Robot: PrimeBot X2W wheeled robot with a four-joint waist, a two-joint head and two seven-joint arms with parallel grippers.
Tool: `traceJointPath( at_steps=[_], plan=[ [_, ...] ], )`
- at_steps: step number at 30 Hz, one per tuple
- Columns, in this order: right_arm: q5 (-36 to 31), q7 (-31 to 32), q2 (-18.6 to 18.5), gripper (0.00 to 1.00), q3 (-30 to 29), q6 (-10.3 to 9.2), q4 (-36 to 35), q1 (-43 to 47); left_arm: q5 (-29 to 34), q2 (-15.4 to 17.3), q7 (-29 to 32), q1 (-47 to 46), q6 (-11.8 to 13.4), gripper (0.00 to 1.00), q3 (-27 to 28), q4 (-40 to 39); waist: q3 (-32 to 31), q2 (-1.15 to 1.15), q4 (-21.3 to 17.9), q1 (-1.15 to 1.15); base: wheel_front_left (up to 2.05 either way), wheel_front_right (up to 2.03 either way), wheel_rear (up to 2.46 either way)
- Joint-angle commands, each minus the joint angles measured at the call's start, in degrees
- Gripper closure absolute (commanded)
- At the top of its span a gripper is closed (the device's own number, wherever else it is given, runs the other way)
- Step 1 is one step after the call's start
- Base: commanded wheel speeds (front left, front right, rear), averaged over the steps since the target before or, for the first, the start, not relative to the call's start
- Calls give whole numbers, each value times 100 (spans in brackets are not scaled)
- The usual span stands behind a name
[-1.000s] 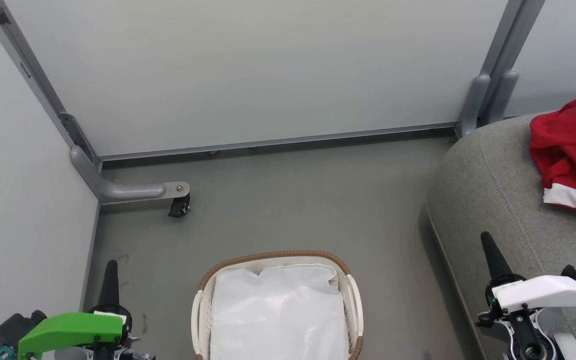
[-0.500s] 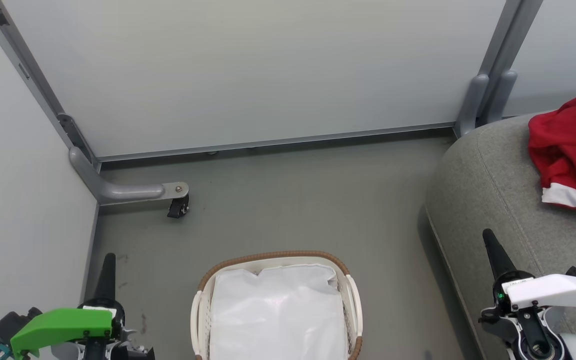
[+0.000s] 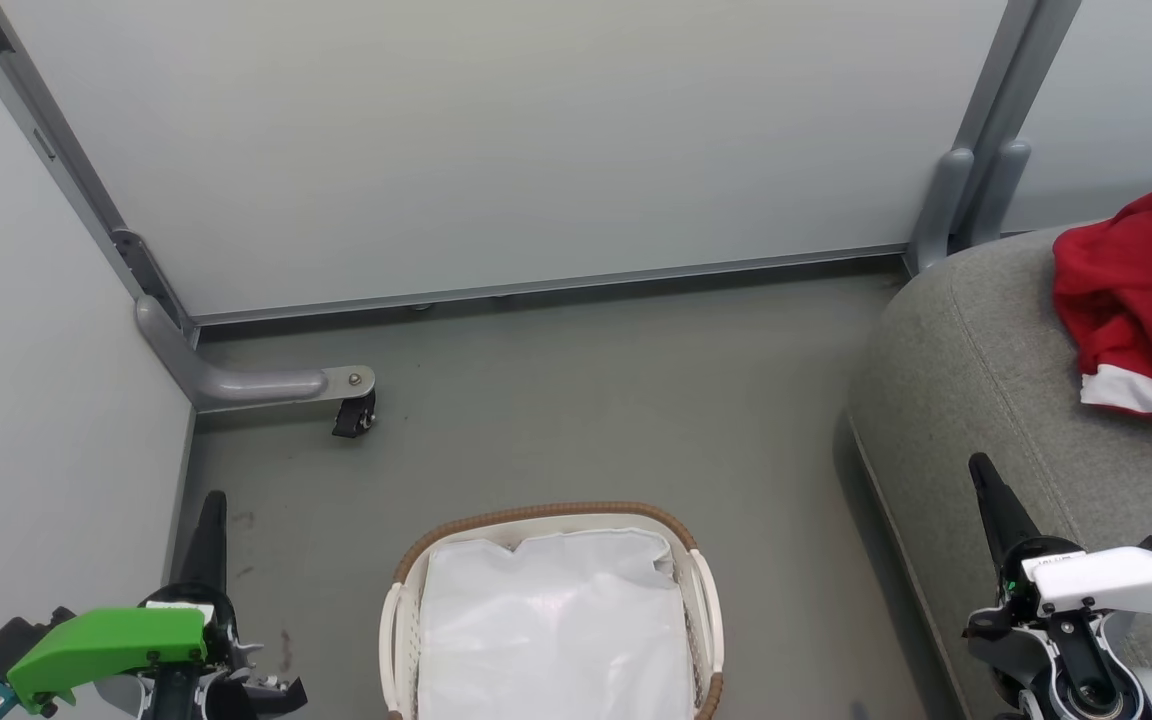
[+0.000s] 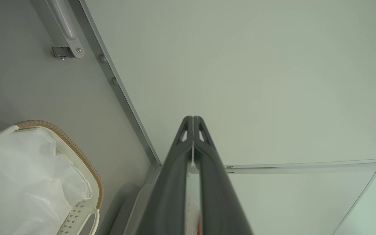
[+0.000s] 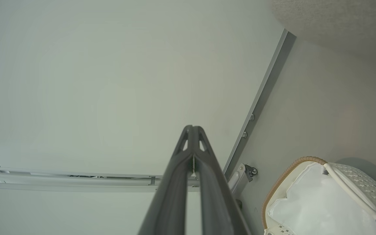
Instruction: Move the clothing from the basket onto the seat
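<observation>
**Basket.** The oval white plastic basket (image 3: 536,512) with a brown woven-look rim stands on the grey floor (image 3: 586,400), close in front of the robot and between its two arms. Inside it lies a crumpled white liner sheet (image 3: 556,620). No red cloth shows on top of the sheet, and anything beneath it is hidden.

**Clothing.** The soft, bright red fabric clothing (image 3: 1136,290) with a white band lies bunched on the large grey upholstered seat (image 3: 966,380), to the robot's right. It is towards the back of the cushion and partly cut off by the edge of the head view. On this evidence I judge the transfer not yet done.

**Left gripper** (image 3: 215,497). The two long dark fingers are pressed together tip to tip and clasp nothing. It hangs just left of the basket, clear of the rim.

**Right gripper** (image 3: 979,460). The fingers are likewise clenched flat on each other and empty. It sits over the front edge of the seat.

**Posture.** Both arms are held low, one on each side, with the fingers aimed at the pale wall panel (image 3: 496,140). I read this as a rest pose, with no grasp being prepared.

**Relation.** The clothing lies ahead and to the right of the right gripper's fingers, well apart and without contact. The left gripper's fingers are farther off, with the basket and open floor between them and the clothing.
</observation>
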Motion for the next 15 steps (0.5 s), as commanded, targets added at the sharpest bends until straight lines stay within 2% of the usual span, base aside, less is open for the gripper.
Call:
traceJointPath(
  at_steps=[1,15],
  plan=[
    [131,49,-35,100,-32,-3,-55,2,-134,33,40,-132,-32,100,31,-52,-1,0,-2,0,0,0,0],
    [704,196,-40,100,-86,-4,-105,11,-635,36,190,-195,-68,100,104,-76,-6,0,-23,0,0,0,0]
  ],
)
